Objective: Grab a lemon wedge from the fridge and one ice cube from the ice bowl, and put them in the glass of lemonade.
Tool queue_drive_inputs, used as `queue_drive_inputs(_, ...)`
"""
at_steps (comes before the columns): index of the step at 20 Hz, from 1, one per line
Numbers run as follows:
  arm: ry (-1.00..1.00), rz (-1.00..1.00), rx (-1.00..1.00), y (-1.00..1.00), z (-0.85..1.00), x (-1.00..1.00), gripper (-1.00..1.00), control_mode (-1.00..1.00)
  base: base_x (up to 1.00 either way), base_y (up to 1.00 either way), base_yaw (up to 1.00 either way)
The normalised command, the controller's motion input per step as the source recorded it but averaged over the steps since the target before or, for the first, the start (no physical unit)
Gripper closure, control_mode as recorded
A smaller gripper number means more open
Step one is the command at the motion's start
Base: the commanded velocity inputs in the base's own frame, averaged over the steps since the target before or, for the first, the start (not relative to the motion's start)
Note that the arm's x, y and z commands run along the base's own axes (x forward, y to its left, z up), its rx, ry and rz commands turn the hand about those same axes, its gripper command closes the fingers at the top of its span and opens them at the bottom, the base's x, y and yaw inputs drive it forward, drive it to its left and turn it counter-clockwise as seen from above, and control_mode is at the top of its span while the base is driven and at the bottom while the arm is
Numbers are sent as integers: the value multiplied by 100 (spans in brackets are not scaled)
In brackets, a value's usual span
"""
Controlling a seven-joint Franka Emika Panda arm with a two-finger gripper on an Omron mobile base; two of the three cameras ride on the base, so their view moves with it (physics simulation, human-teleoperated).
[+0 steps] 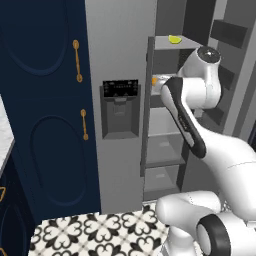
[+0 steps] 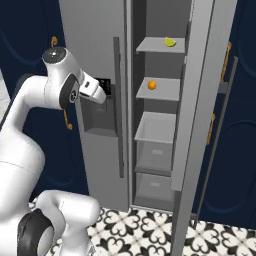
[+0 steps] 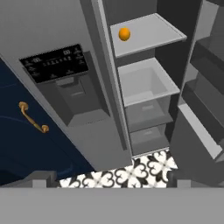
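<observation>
With the fridge point(image 2: 95, 45) standing open in front of you, you're looking at its right door point(image 2: 200, 125) swung wide and the inner shelves point(image 2: 155, 125) showing. The left door is staying shut, with the black dispenser panel point(image 1: 120, 88) and recess on its face. Navy cabinets point(image 1: 45, 100) with gold handles point(image 1: 77, 61) are flanking the fridge on the left, and more navy panels are showing past the open door on the right. The patterned black-and-white floor point(image 2: 150, 230) is running under the fridge.

The arm point(image 1: 195, 130) is reaching up in front of the fridge, elbow high, hand level with the dispenser panel in the right base view.

The gripper point(image 3: 111, 183) is sitting with jaws wide apart, gripping nothing; its tips are barely showing at the bottom of the hand view, aimed at the seam between the closed door and the open compartment.

The orange point(image 3: 124, 33) is sitting on the second shelf. The wedge point(image 2: 170, 42) is lying on the top shelf, one shelf above the orange, well apart from the gripper.
</observation>
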Motion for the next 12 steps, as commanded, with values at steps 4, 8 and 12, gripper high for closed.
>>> queue_drive_inputs(4, 1, 0, 0, -18, 56, -99, -100, -100, 0, 0, 0)
queue_drive_inputs(8, 0, -15, 0, -9, 7, -83, -100, -100, 0, 0, 0)
queue_drive_inputs(12, -3, -4, 0, 0, 0, -82, -100, -100, 0, 0, 0)
